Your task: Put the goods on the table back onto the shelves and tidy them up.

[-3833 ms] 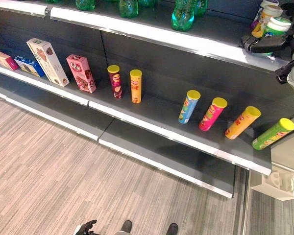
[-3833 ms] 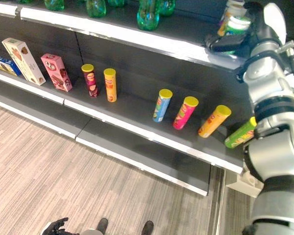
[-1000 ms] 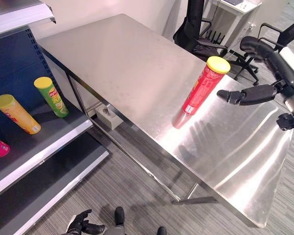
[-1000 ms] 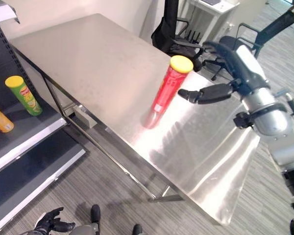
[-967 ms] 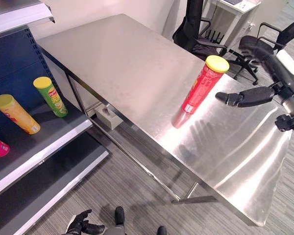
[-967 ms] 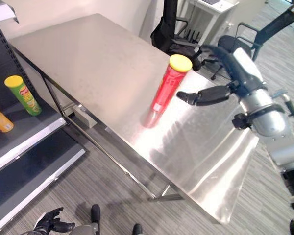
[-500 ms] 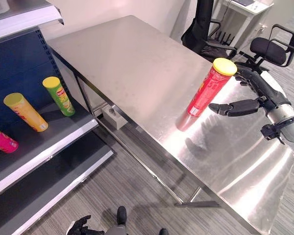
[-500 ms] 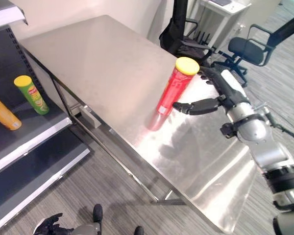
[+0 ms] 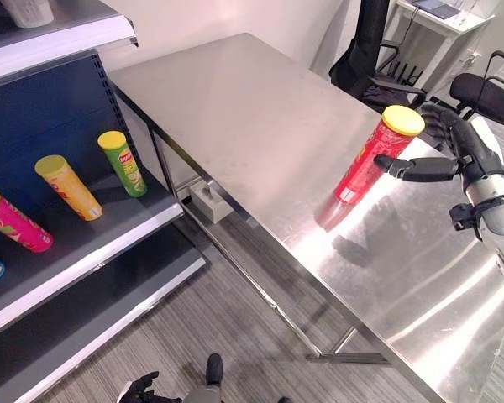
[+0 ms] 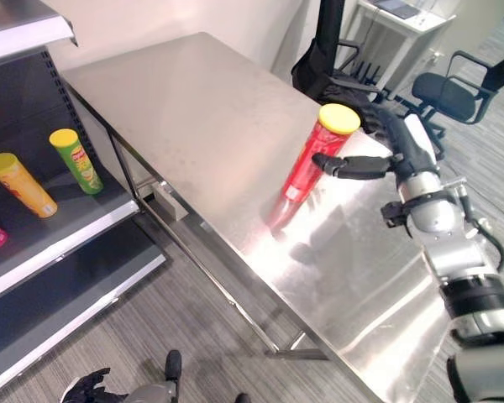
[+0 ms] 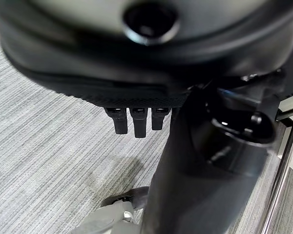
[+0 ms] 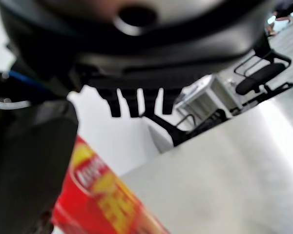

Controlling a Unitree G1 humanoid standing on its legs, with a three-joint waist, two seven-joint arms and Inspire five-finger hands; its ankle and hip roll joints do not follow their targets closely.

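left eye view has the right hand [image 9: 437, 155] spread wide with its thumb at the red can [image 9: 368, 163], fingers reaching round the far side but not yet clasped, the can standing upright on the steel surface [image 9: 260, 126] just ahead of the palm. far off to the hand's left, the green can [image 9: 123, 163], orange can [image 9: 67, 186] and pink can [image 9: 15, 221] already sit on the shelf [image 9: 84, 243], so by my reckoning this red one is the last piece left to carry over. left hand [image 9: 139, 389] hangs low by the floor, fingers loosely relaxed and holding nothing.

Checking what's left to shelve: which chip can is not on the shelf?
The red chip can with the yellow lid, standing on the steel table beside the right hand.
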